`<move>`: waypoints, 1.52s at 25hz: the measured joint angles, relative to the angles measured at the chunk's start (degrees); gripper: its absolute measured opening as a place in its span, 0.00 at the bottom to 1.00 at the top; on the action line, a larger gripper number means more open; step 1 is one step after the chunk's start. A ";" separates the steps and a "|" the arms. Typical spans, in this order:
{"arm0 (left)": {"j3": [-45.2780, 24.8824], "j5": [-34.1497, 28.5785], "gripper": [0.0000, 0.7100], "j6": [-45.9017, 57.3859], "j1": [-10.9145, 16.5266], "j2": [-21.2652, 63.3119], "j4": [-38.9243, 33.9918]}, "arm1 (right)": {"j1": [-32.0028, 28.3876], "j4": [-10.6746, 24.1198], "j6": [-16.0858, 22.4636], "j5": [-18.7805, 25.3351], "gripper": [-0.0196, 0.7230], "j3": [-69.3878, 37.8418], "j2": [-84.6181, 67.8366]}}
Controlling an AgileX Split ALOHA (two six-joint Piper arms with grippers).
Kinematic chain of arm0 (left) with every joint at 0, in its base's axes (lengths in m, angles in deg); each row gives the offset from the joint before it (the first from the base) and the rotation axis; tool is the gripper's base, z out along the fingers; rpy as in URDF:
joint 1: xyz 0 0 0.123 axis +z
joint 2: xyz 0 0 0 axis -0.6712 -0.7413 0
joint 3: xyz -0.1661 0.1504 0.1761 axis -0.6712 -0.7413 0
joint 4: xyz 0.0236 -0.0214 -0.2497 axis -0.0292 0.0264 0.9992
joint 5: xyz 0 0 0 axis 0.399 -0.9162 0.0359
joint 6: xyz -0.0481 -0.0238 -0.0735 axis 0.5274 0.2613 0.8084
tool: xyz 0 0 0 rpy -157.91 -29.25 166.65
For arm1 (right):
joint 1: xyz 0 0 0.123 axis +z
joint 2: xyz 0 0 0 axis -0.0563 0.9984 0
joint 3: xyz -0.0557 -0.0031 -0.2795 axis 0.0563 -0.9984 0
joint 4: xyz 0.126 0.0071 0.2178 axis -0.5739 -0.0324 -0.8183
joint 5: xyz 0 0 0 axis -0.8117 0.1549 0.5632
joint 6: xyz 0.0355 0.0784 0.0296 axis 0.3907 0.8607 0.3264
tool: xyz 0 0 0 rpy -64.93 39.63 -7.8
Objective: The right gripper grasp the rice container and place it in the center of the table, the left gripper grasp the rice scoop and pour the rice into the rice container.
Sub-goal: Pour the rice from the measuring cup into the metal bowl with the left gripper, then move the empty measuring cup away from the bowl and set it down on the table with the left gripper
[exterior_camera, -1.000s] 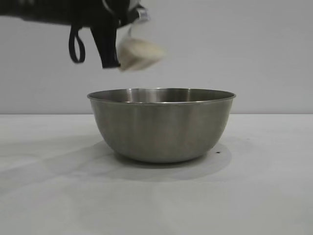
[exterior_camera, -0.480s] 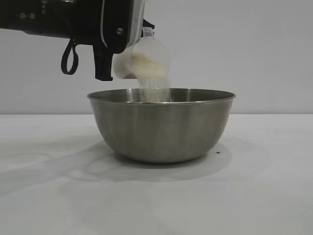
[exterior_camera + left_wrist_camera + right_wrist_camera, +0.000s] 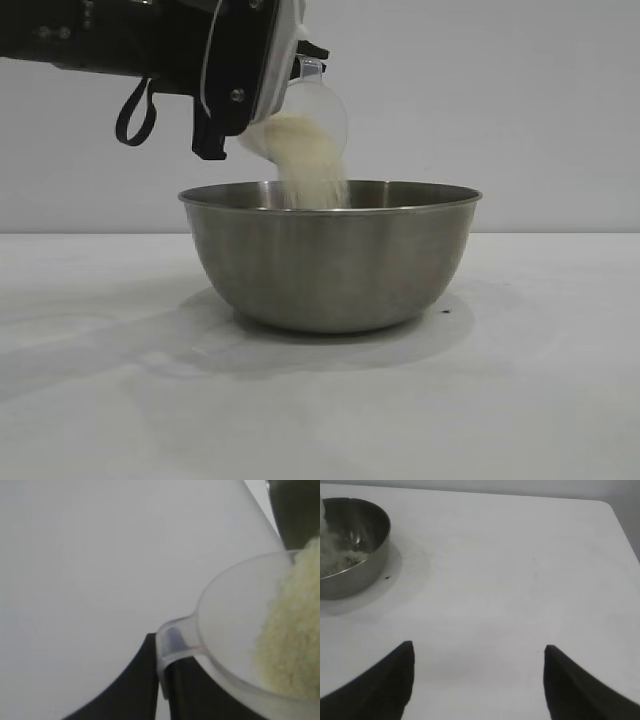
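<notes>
The left gripper (image 3: 232,120), clamped on the handle of the light, rigid plastic scoop (image 3: 305,115), tips loose rice (image 3: 310,165) into the heavy steel bowl (image 3: 330,255) from its ten o'clock, while the right gripper (image 3: 477,680) rests open and empty.

The left gripper (image 3: 225,120) is glossy black with a white trim line, screws and a looped cable.

Rice container (image 3: 330,265): brushed stainless steel, satin sheen. Rice scoop (image 3: 315,105): clear, smooth plastic. Rice (image 3: 310,160): matt, granular. Table (image 3: 540,400): matt white, smooth surface is shown.
</notes>
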 joint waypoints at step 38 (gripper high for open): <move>1.71 0.33 0.00 13.96 0.00 0.00 0.75 | 0.00 0.00 0.00 0.00 0.67 0.00 0.00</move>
